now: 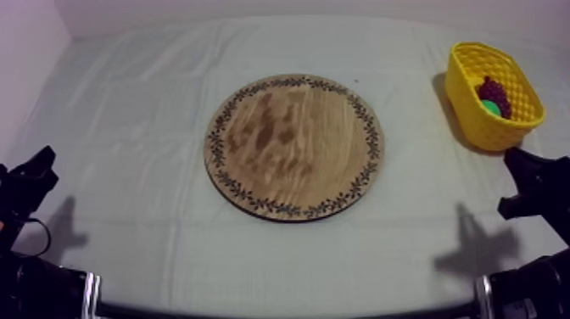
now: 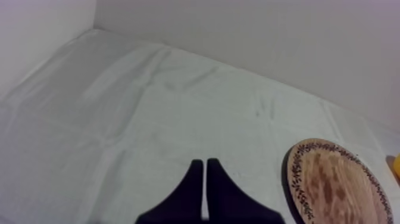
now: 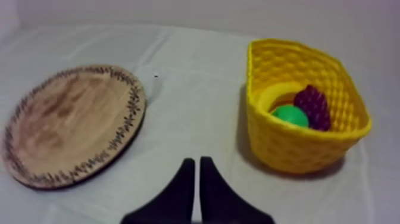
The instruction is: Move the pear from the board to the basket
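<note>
While parked at the table's (image 1: 127,127) near corners: left gripper (image 2: 204,162), right gripper (image 3: 197,161), clenched empty.
One round wooden board (image 1: 294,146), bare, mid-table; one yellow lattice basket (image 1: 475,127) at far right corner, holding one smooth green pear (image 3: 290,114), one knobbly bunch of grapes (image 3: 315,106).

Wooden board (image 1: 294,146) lies flat on the table (image 1: 144,127), about mid-cloth. Yellow basket (image 1: 475,127) stands to the board's right and somewhat behind it, well apart from its rim. In the basket: bunch of grapes (image 3: 313,106), with the pear (image 3: 290,115) just beside it on the board-ward side. Left gripper (image 2: 204,162) sits front-left of the board; right gripper (image 3: 197,161) sits front-right, before the basket.
</note>
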`<action>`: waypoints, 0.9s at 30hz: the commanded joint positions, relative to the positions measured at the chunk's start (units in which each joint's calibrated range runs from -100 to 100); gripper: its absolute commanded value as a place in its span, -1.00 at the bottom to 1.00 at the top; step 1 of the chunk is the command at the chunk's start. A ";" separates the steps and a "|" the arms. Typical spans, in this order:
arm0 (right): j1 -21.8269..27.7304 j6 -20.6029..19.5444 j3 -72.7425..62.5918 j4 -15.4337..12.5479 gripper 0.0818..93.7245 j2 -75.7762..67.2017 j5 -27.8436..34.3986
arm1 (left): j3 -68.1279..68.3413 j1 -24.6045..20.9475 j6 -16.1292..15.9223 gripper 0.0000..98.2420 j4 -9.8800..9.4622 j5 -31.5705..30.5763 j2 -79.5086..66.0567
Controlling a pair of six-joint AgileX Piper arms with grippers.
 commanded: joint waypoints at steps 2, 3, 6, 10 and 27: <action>-0.10 -13.08 0.19 0.93 -0.99 -0.09 0.18 | 0.00 0.02 0.01 -1.00 -0.01 -0.01 0.00; -0.14 -12.90 0.22 1.28 -1.00 -0.10 0.37 | 0.00 0.02 0.01 -1.00 -0.01 -0.01 0.00; -0.42 -8.44 -0.05 1.93 -0.99 -0.11 2.05 | 0.00 0.02 0.01 -1.00 -0.01 -0.01 0.00; -1.99 -6.41 -0.53 2.11 -0.95 -0.12 3.82 | 0.00 0.02 -0.01 -1.00 -0.01 -0.01 0.00; -3.04 -2.81 -0.92 2.16 -1.00 -0.12 4.85 | 0.00 0.02 0.01 -1.00 -0.01 -0.01 0.00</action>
